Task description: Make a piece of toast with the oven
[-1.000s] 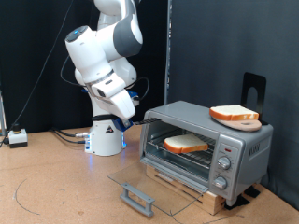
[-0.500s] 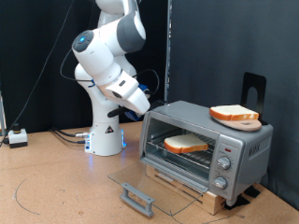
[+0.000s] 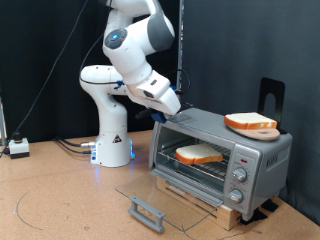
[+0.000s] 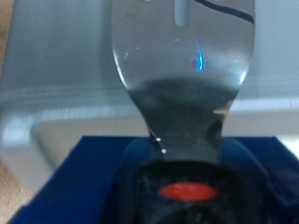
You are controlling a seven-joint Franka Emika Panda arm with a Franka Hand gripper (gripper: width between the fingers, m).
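The gripper [image 3: 162,113] hangs just above the oven's [image 3: 222,158] top corner at the exterior view's left; its fingers are closed on the handle of a spatula; the wrist view shows its slotted metal blade. The piece of toast [image 3: 200,154] lies on the rack inside, below the gripper, behind the dropped-open glass door [image 3: 160,198]; another slice [image 3: 250,122] sits on the round board [image 3: 262,132] atop the oven.

We see one slice [image 3: 200,154] on the rack inside the oven [image 3: 222,155], another slice [image 3: 250,121] on top, door [image 3: 160,194] lying open in front
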